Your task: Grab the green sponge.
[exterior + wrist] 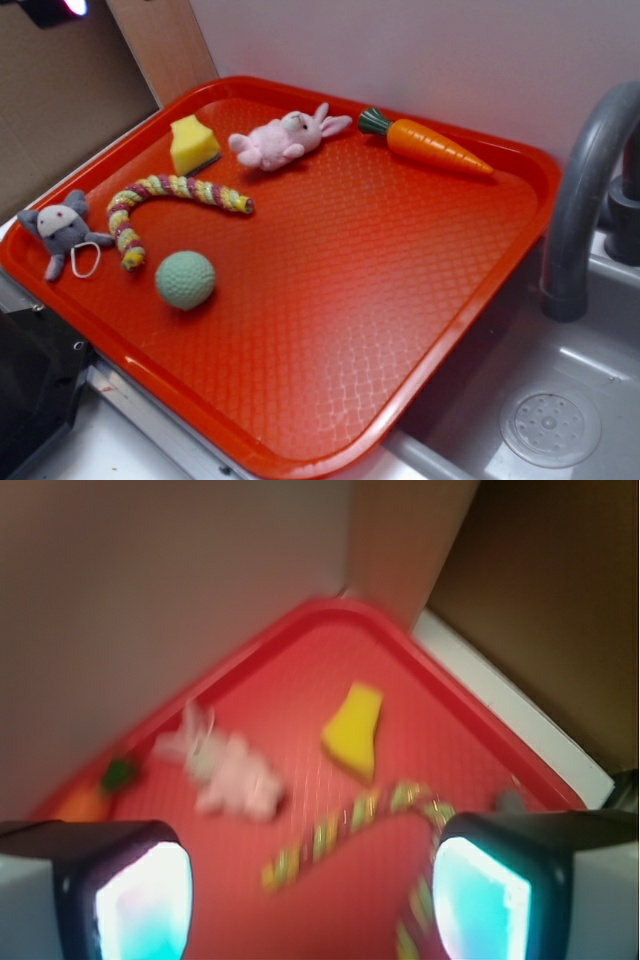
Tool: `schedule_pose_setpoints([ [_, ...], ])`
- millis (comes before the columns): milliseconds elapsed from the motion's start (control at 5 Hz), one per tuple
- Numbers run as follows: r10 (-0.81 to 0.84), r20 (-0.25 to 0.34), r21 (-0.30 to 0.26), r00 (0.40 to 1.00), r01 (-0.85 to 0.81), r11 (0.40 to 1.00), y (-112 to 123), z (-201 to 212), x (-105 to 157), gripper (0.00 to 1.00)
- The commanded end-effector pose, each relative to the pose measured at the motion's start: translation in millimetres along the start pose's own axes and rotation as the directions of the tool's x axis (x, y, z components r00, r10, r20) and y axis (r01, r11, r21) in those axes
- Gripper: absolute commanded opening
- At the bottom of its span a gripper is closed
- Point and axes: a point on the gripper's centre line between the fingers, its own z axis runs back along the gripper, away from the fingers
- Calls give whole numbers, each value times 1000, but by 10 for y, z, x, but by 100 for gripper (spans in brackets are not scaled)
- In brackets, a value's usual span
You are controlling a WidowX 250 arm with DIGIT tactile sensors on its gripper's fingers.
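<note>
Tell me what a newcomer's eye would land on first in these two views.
The big red tray fills the exterior view, with toys clustered at its far left end. There the yellow and green sponge sits beside a pink bunny, with an orange carrot further right. In the blurred wrist view, the gripper frames the scene, fingers wide apart above the tray.

Glossy textured plastic tray, matt foam green sponge, plush cloth bunny
</note>
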Motion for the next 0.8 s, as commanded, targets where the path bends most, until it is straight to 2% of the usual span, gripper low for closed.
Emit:
schedule_pose_setpoints([
  [0,134,52,73,990,-137,988,19,-638,274,100],
  [200,131,-6,84,991,-130,988,34,-972,330,100],
  [400,91,-40,103,995,-87,991,55,-1213,324,100],
  [600,60,-79,86,995,-54,995,204,-1327,327,100],
])
